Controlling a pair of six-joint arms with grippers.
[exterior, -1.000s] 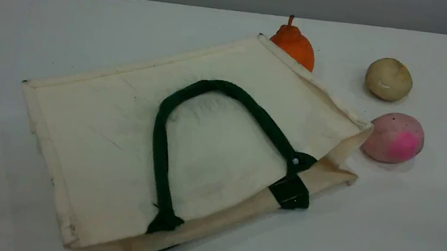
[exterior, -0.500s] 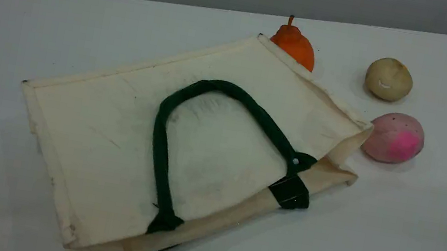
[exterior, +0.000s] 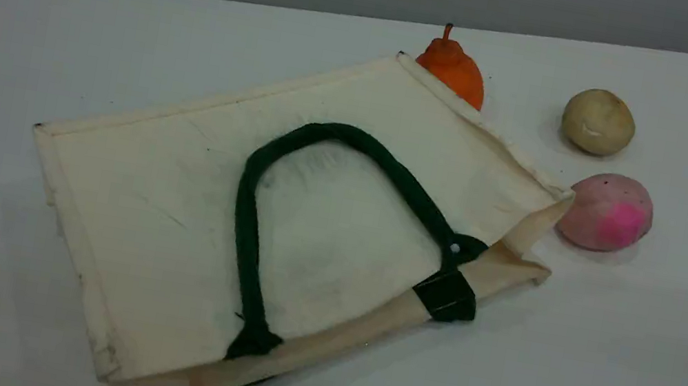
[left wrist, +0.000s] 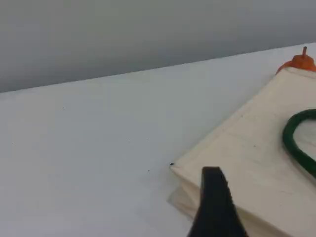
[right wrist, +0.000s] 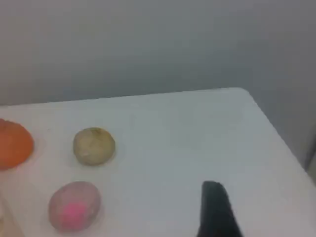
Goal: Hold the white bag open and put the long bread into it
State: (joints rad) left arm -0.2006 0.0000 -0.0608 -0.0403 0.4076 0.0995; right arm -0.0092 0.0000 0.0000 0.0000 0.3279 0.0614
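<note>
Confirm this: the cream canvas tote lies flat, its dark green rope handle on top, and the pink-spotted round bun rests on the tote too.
The pink-spotted round bun sits on the white table beside the open end of the cream canvas tote, not on it; the scene view shows this. The tote does lie flat, its dark green rope handle on top.

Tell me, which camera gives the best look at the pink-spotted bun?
The scene view: the pink-spotted bun is large and sharp there, beside the white bag. The right wrist view shows the bun blurred; the left wrist view misses it.
</note>
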